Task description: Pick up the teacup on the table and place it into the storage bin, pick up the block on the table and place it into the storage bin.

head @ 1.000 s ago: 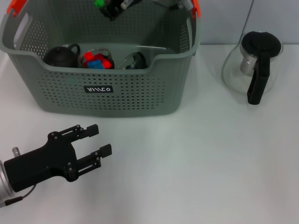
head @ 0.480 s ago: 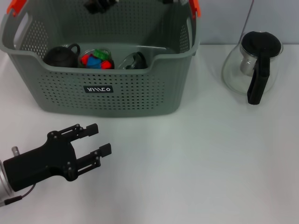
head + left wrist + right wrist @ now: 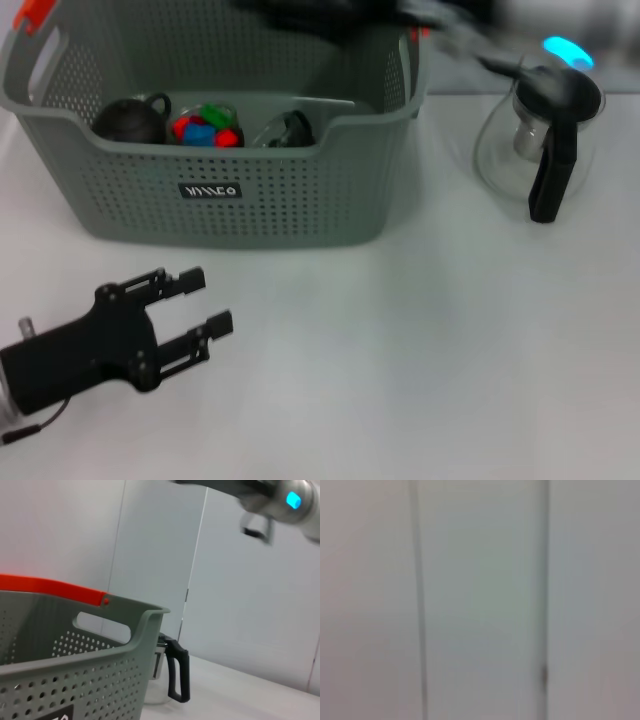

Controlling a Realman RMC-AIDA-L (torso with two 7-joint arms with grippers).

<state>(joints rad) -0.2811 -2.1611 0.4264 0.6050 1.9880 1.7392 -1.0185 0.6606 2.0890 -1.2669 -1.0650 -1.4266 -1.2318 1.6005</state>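
The left gripper (image 3: 205,300) lies low over the white table (image 3: 420,350) at about 8 o'clock in the head view, a matte black angular body with two slim flat fingers (image 3: 188,279) spread apart and nothing between them. They point toward 2 o'clock, at the near wall of the storage bin (image 3: 215,190), which stands well apart from them at 12 o'clock.

The bin is a large grey plastic basket with rounded corners, walls pierced by rows of small round holes, a scooped front rim, an orange handle clip (image 3: 32,12) and a small black label with white lettering (image 3: 210,190). Inside, against the near wall, sit a dark rounded teacup (image 3: 130,120) with a loop handle at the bin's 9 o'clock side, separate red, blue and green blocks in a clear cup just beside it toward 3 o'clock, and a clear glassy cup-like piece (image 3: 285,130) beyond that.

The right gripper shows only as a dark motion-smeared streak across the top of the head view, above the bin's far rim at 12 to 1 o'clock; whether its fingers are spread or closed cannot be told. Its wrist view shows only a plain pale wall.

At 2 o'clock stands a round clear glass pot (image 3: 540,150) with a black lid and black handle, beside the bin; the left wrist view shows its handle (image 3: 179,676) past the bin's corner (image 3: 145,630).
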